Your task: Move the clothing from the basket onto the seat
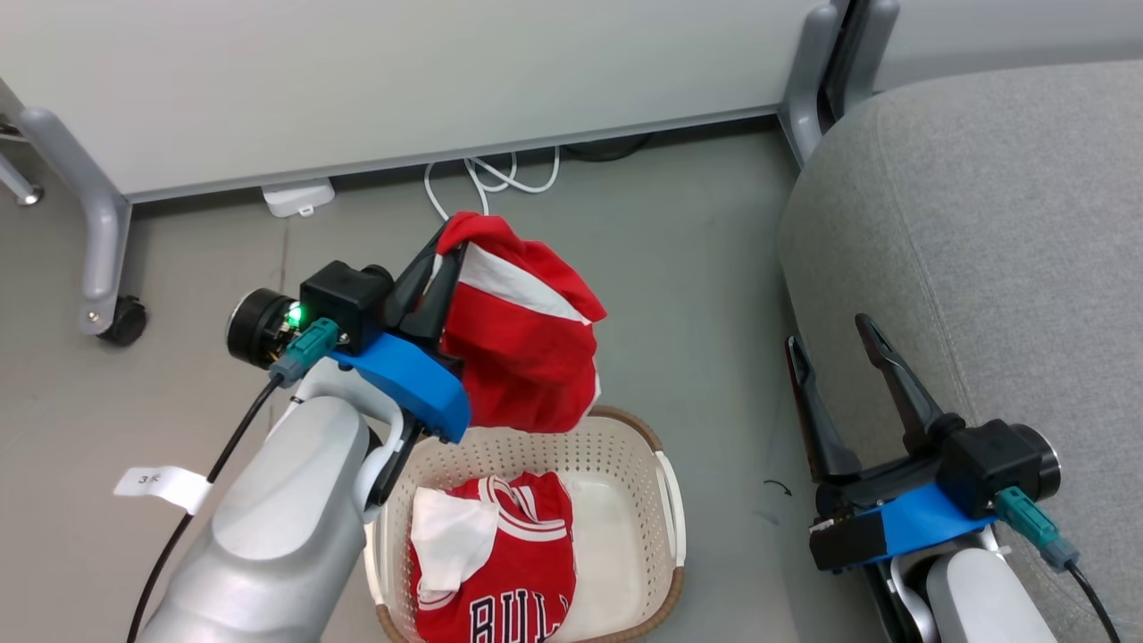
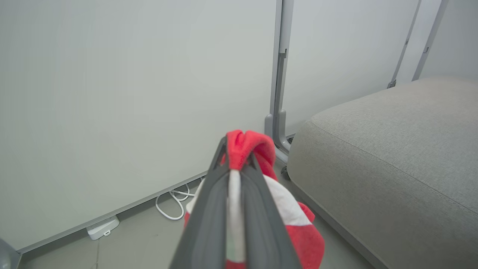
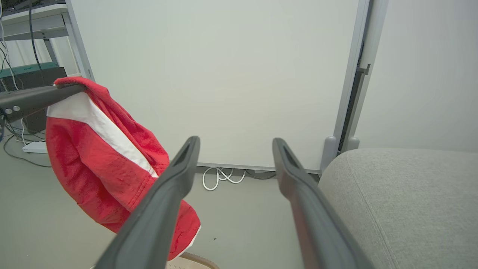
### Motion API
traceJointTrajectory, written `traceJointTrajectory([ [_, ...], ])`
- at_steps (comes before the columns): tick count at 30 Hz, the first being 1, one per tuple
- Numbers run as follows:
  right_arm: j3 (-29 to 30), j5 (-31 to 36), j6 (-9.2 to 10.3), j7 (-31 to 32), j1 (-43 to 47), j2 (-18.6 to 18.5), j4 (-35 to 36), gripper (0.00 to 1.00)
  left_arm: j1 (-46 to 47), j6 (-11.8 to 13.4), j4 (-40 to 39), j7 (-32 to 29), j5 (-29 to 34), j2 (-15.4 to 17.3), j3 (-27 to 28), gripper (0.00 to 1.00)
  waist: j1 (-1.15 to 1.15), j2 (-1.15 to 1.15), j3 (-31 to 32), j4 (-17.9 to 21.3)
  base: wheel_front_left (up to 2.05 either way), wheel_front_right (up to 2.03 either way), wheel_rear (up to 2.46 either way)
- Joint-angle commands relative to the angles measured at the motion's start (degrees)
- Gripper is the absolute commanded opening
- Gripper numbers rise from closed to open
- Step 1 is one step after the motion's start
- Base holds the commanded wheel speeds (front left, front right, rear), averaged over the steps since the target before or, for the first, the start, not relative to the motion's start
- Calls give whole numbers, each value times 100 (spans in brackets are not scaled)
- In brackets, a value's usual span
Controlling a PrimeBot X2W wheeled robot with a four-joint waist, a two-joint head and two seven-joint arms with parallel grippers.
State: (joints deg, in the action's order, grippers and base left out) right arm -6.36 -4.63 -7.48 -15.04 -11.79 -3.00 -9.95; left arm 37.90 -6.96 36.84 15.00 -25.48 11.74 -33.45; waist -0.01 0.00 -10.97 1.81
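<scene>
My left gripper [image 1: 444, 243] is shut on the plain red garment with a white stripe [image 1: 522, 335], which hangs in the air above the basket's far rim. In the left wrist view the fingers [image 2: 257, 209] pinch a red fold [image 2: 244, 145] at their tips. The red garment [image 3: 101, 160] also hangs at the left of the right wrist view. The cream basket [image 1: 616, 446] stands on the floor below, with a red jersey with black lettering [image 1: 513, 563] inside. My right gripper [image 1: 830, 329] is open and empty beside the grey seat [image 1: 982, 232], which lies to the right.
A pale wall panel on grey wheeled legs [image 1: 103, 241] runs along the back. White cables [image 1: 487, 179] and a white power strip [image 1: 299, 196] lie on the floor at its foot. A white paper label [image 1: 161, 487] hangs on the left arm's cable.
</scene>
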Motion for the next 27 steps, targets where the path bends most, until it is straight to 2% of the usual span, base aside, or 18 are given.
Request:
traceJointTrajectory([
  [1, -12, -15, -3, -22, 91, 10, -19, 100, -50, -26, -85, 27, 60, -35, 39, 0, 1, 0, 102, -39, 0, 0, 0],
  [14, -57, -72, -3, -22, 377, 14, -84, 100, -48, -49, -386, -74, -190, -211, -362, 0, 1, 0, 521, -130, 0, 0, 0],
  [27, -99, -59, -3, -22, 366, 15, 25, 100, -174, -31, -784, -257, -316, -87, -561, 0, 1, 0, 640, -197, 0, 0, 0],
])
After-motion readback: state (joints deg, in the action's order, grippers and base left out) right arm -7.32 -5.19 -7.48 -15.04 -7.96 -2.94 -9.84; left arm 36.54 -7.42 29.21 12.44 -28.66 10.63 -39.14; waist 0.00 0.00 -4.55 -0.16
